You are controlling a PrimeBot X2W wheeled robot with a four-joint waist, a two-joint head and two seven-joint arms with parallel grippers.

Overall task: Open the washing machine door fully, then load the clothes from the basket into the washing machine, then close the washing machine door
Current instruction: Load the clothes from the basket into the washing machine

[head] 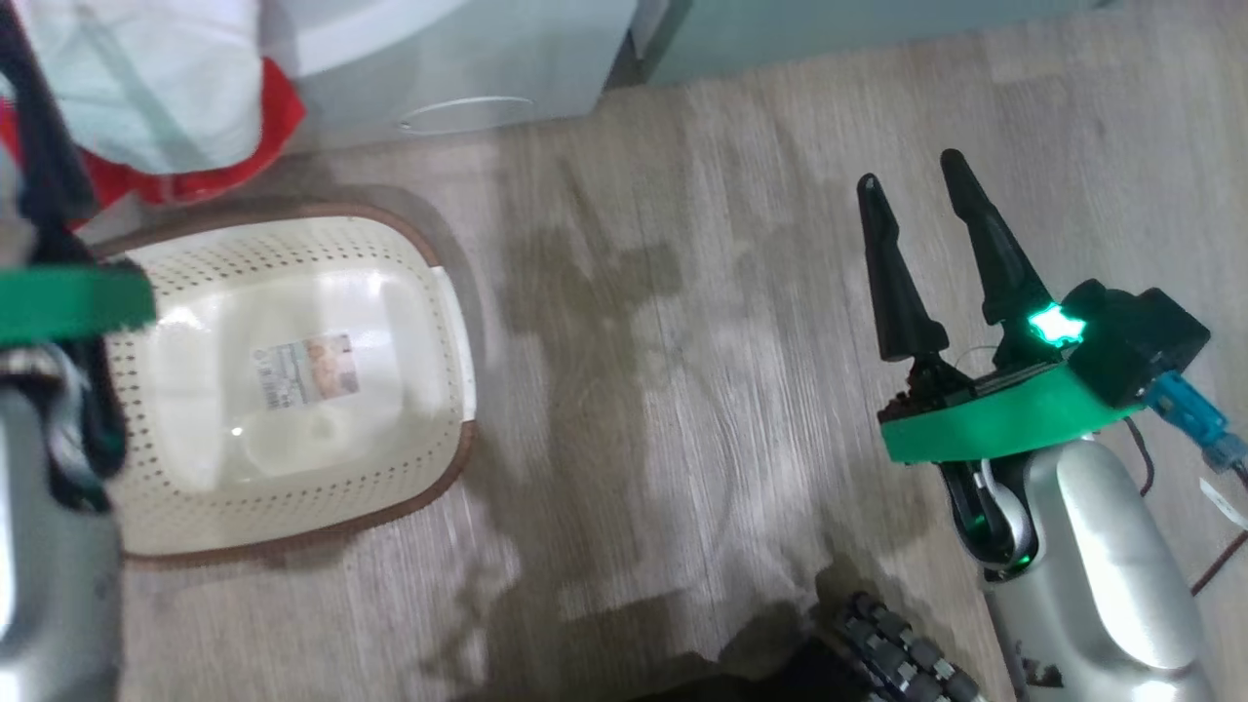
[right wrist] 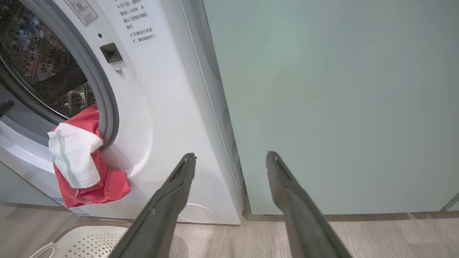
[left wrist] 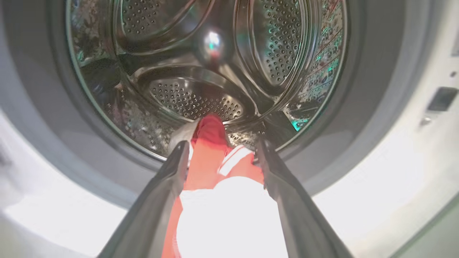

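The clothes [right wrist: 77,157] lie draped over the lower lip of the washing machine [right wrist: 161,107] opening. Part is inside and part hangs down the white front, so they are out of the basket [head: 409,322] but not fully loaded. Their long axis runs from the drum [left wrist: 193,100] outward over the lip and down.

The left gripper [left wrist: 222,152] is much the nearer. Its fingers are spread wide, one on each side of the red and white fabric, and point into the drum along that same axis. The fabric looks loose between them rather than pinched. The hanging part lies behind the fingertips, toward the wrist, so a forward push alone might well leave it outside.

The right gripper [head: 912,180] hovers over the floor [head: 682,390], well apart from the clothes. Its fingers are spread, hold nothing and face the pale green cabinet [right wrist: 340,107].

The left wrist view gives the drum's depth and the fingers' alignment, but not how much fabric hangs out. The right wrist view shows that drooping part against the machine front, above the basket's rim. The head view shows the basket's inside with nothing in it.
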